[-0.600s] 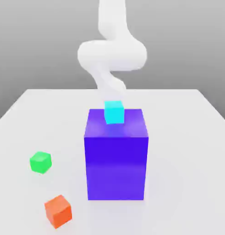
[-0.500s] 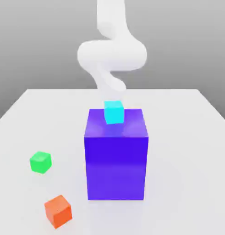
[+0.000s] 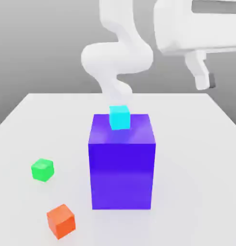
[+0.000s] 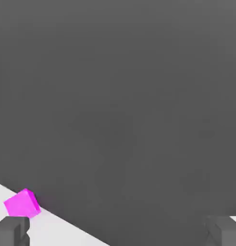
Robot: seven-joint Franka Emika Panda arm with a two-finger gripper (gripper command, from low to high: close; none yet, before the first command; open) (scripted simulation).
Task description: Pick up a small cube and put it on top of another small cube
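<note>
The small magenta cube [image 4: 22,203] lies on the white table near its edge, seen in the hand view close to one finger [image 4: 11,231]. My gripper [image 4: 119,235] is open, its two dark fingers far apart with nothing between them. In the exterior view the gripper [image 3: 206,82] hangs high at the upper right, well above the table. On the exterior view's left, far from the gripper, the small green cube [image 3: 42,169] sits on the table.
A tall blue-purple block [image 3: 121,163] stands mid-table with a cyan cube [image 3: 119,117] on its top. An orange cube [image 3: 61,221] lies near the front, below the green one. The white table [image 3: 196,144] spreads out on the exterior view's right.
The white hand and its fingers have swung into the exterior view's upper right. The upper arm has shifted slightly. The cubes and the block have not moved.
</note>
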